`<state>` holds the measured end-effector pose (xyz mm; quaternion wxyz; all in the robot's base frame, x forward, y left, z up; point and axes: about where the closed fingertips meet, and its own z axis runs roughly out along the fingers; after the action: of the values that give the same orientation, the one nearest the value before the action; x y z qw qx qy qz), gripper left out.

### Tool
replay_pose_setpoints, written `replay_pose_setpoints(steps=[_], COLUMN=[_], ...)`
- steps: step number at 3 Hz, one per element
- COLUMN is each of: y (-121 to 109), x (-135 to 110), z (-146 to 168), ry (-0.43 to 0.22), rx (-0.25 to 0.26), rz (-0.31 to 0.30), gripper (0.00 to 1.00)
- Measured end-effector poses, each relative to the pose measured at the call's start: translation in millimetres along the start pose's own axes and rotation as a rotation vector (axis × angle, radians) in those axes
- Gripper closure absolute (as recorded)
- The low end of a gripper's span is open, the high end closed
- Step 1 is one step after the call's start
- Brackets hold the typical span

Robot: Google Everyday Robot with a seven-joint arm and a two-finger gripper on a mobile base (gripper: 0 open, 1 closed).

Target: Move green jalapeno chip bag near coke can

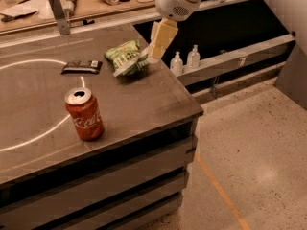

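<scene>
The green jalapeno chip bag (125,56) lies on the grey table (144,99) near its far right corner. The coke can (85,114) stands upright toward the table's front, well apart from the bag. My gripper (152,56) hangs from the white arm at the top right, its cream-coloured fingers (160,38) still well above the table.
A flat black packet (81,67) lies left of the bag. A white circle line (57,128) is marked on the table. Two small pump bottles (184,61) stand on a lower ledge right of the table. A wooden counter (91,4) with clutter runs behind.
</scene>
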<state>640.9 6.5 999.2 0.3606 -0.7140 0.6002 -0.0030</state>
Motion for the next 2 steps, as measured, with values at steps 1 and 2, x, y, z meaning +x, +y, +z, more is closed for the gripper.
replay_pose_setpoints(steps=[1, 2], y=[1, 10], x=[-1, 8], z=[2, 33], ry=[-0.008, -0.054], rx=[-0.005, -0.058], rz=[0.0, 0.037], gripper=[0.0, 0.0])
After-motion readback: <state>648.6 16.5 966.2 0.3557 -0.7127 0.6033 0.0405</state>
